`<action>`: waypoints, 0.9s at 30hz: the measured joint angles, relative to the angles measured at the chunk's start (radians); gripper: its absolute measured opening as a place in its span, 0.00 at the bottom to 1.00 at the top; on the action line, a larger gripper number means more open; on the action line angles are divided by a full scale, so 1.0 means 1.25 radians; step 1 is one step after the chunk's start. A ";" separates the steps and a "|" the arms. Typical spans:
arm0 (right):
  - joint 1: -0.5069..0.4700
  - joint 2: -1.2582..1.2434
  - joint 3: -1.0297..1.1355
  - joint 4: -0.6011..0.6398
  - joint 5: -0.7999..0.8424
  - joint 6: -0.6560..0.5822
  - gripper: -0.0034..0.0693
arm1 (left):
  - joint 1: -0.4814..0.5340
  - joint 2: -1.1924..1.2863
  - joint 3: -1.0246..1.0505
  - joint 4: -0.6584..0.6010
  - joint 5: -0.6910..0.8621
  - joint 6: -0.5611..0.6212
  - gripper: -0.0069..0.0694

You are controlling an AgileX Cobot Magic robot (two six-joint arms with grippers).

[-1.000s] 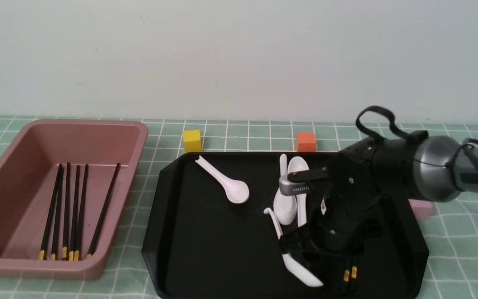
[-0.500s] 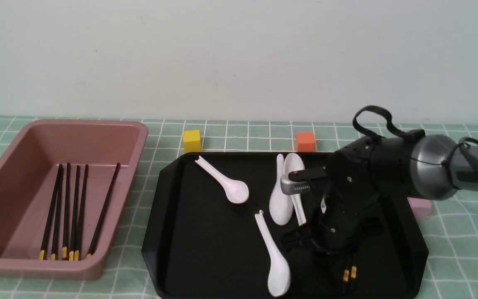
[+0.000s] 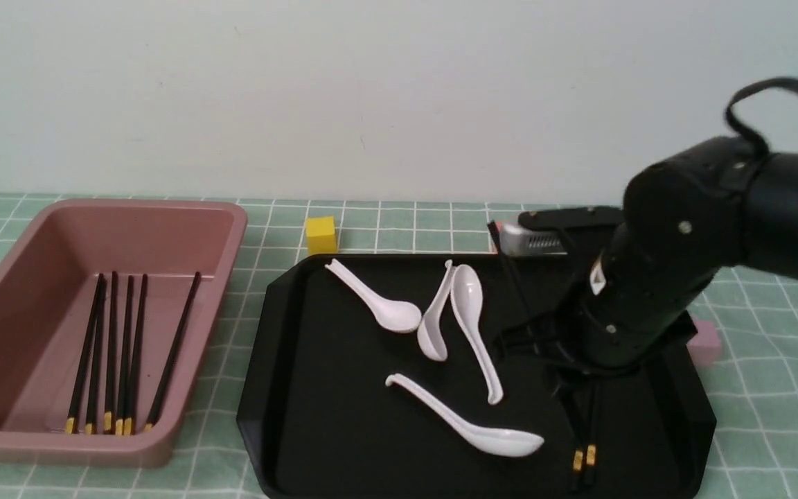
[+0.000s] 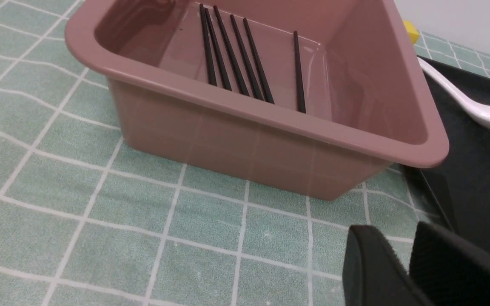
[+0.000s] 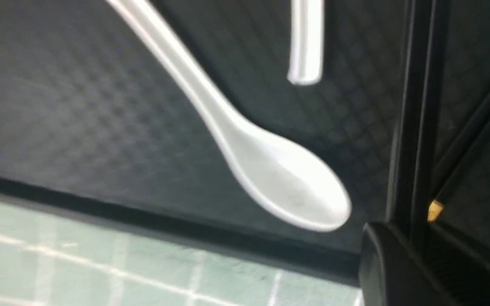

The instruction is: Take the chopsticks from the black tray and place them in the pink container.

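Note:
My right gripper hangs over the right half of the black tray, shut on the chopsticks. The sticks slant through it: thin tips rise toward the back, the yellow-banded ends by the tray's front rim are of other sticks, still lying there. In the right wrist view the chopsticks run between my right gripper's fingers. The pink container stands left of the tray and holds several chopsticks. My left gripper is part open and empty, low over the cloth beside the pink container.
Several white spoons lie loose on the tray, one close to the held sticks, others toward the back. A yellow cube sits behind the tray. A small pale pink cube sits at its right edge. Green checked cloth covers the table.
My right gripper has closed on the chopsticks, and the arm has risen and swung right, tilting their thin tips up. The spoons were knocked about and lie in new places.

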 joint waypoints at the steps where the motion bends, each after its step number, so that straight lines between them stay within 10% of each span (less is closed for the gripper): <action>1: 0.000 -0.014 -0.008 0.015 -0.005 0.000 0.20 | 0.000 0.000 0.000 0.000 0.000 0.000 0.31; 17: 0.251 0.233 -0.361 0.551 -0.364 -0.475 0.20 | 0.000 0.000 0.000 0.000 0.000 0.000 0.32; 27: 0.332 0.452 -0.445 0.694 -0.653 -0.632 0.22 | 0.000 0.000 0.000 0.000 0.000 0.000 0.32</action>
